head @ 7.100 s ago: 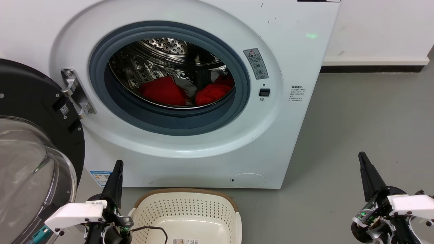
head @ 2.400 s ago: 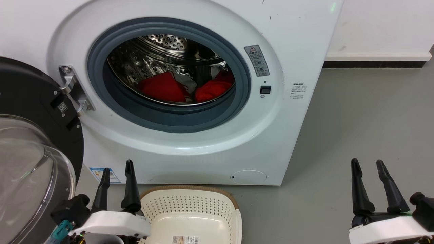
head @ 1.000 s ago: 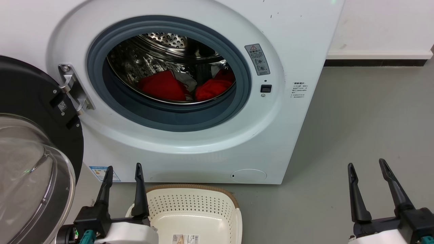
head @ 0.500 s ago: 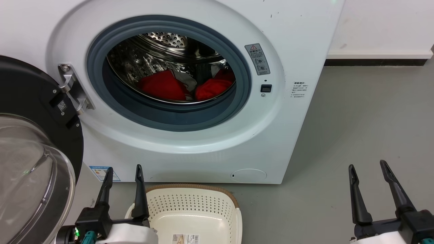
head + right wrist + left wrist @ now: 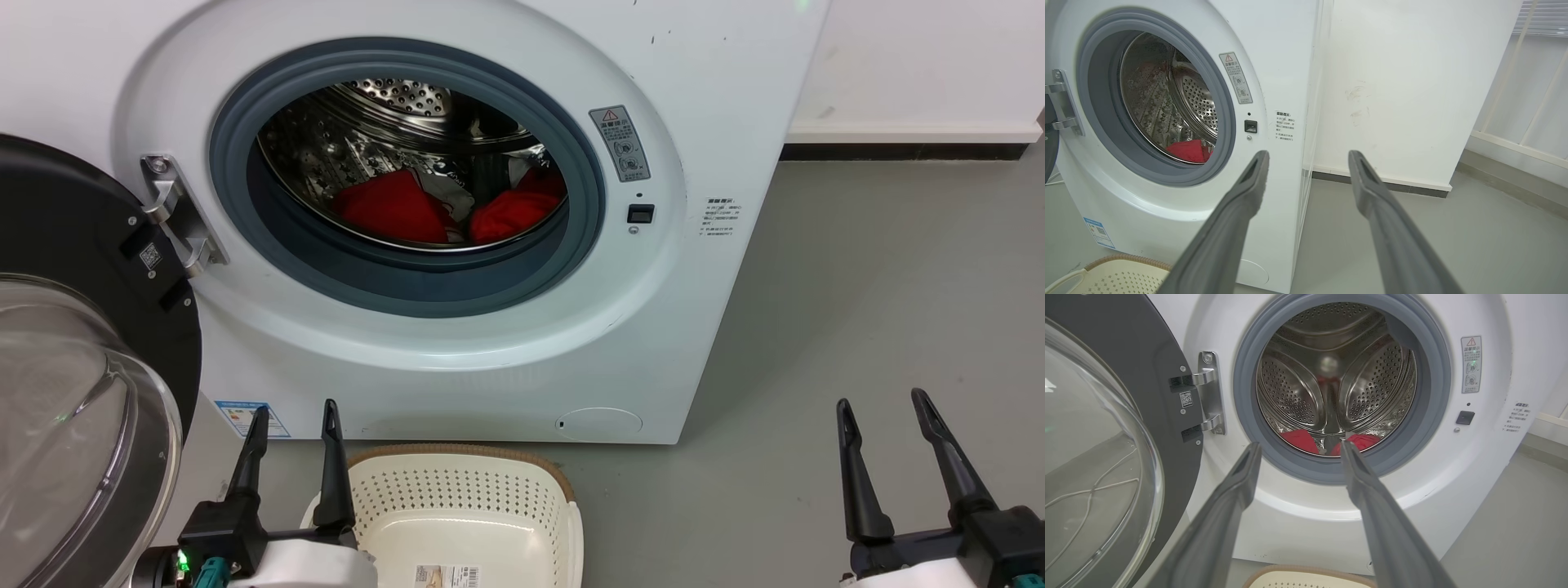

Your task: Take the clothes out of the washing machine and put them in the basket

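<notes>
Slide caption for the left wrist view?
Open left gripper aimed at the washing machine, door swung open, red clothes low in the drum, basket rim below.

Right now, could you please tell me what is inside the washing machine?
Red clothes with some white and grey cloth between them lie at the bottom of the drum. The grey door ring covers their lower edge, so anything beneath is unseen.

Ahead of the left gripper [image 5: 295, 408], the mouth of the washing machine [image 5: 694, 122] is clear; inside seems free above the clothes [image 5: 392, 214]. The open door [image 5: 73, 229] crowds its left, the basket [image 5: 457, 452] its right.
</notes>
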Motion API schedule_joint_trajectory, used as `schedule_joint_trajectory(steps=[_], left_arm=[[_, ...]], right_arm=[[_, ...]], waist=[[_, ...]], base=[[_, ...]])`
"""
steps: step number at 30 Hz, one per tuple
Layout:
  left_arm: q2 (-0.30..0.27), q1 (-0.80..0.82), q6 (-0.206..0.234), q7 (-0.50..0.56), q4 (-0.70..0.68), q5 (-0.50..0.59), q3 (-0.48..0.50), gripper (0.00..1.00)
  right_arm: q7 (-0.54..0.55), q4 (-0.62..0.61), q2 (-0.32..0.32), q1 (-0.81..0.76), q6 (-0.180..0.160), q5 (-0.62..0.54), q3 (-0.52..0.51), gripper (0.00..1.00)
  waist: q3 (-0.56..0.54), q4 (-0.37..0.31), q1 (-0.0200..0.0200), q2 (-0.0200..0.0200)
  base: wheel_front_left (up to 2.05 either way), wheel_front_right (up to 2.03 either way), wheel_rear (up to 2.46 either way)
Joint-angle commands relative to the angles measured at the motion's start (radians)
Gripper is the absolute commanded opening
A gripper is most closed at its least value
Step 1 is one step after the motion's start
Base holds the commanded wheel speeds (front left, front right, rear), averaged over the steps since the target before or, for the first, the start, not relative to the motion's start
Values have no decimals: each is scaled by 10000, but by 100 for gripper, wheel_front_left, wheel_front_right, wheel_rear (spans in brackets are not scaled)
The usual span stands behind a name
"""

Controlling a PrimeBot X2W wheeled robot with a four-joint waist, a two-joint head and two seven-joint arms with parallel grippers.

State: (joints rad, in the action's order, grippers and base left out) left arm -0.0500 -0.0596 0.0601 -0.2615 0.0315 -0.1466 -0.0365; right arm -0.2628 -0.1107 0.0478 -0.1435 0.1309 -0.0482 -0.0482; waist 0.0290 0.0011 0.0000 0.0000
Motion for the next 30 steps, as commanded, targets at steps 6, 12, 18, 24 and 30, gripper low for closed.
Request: schedule_joint_trajectory(steps=[6,12,18,24,30], left_arm=[[-5,-8,33,-54,64,-60,9,100],[-5,708,-58,-53,554,37,-19,100],[-26,2241,-486,-42,1751,385,173,100],[-340,4476,-708,-44,3675,642,401,100],[-876,6902,-849,-44,5652,825,414,100]], right_arm=[[-32,14,44,-6,-3,-5,47,100],[-30,-67,42,244,-3,11,75,100],[-29,-116,41,526,-3,54,132,100],[-29,-153,38,987,-5,52,173,100],[-29,-219,35,1566,-5,163,233,100]], waist=[[39,-49,0,0],[363,-131,0,0],[987,-307,0,0],[1870,-580,0,0],[2919,-981,0,0]], base=[[0,0,0],[0,0,0],[0,0,0],[0,0,0],[0,0,0]])
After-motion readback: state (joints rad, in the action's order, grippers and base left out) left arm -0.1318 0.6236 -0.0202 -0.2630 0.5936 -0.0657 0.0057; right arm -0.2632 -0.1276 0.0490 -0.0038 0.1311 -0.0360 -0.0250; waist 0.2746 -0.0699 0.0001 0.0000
